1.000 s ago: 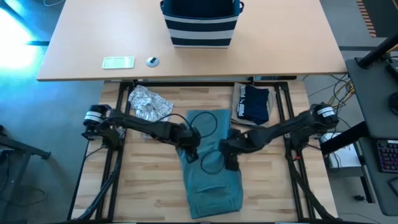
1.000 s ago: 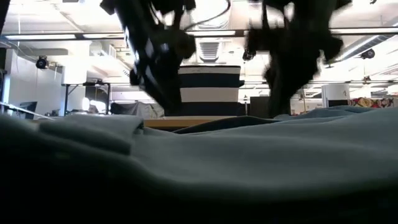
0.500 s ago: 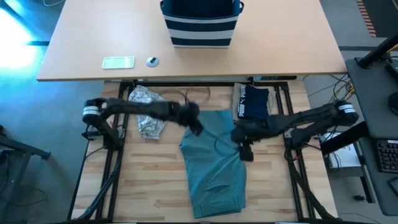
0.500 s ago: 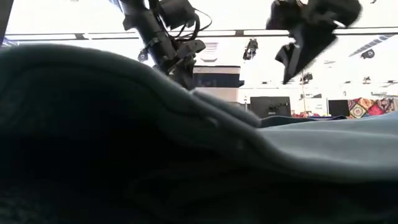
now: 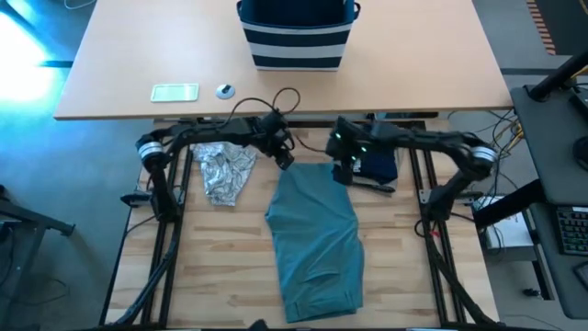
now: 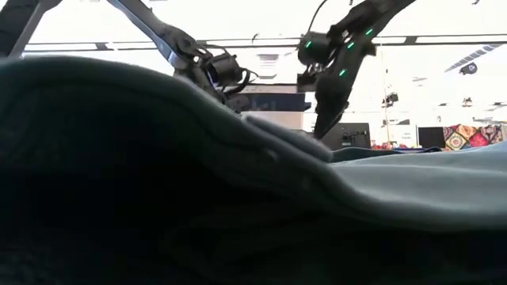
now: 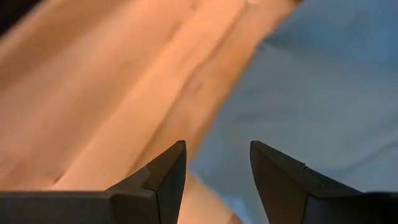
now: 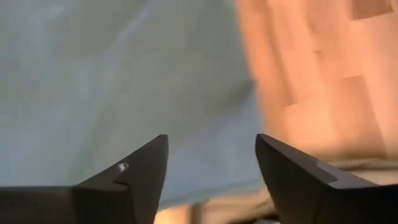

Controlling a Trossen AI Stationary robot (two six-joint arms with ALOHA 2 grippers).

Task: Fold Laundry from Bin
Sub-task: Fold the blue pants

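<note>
Both arms have swung back to the teal garment's (image 5: 312,234) far edge.
Left gripper (image 5: 285,159) and right gripper (image 5: 343,172) gape empty; garment lies lengthwise, pointing toward the bin (image 5: 296,37) on the desk (image 5: 413,64).

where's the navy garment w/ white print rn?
High view: the navy garment lies on the wooden work surface at right, just beyond the teal garment's far right corner, partly under the right tool, near the tan table edge.
</note>
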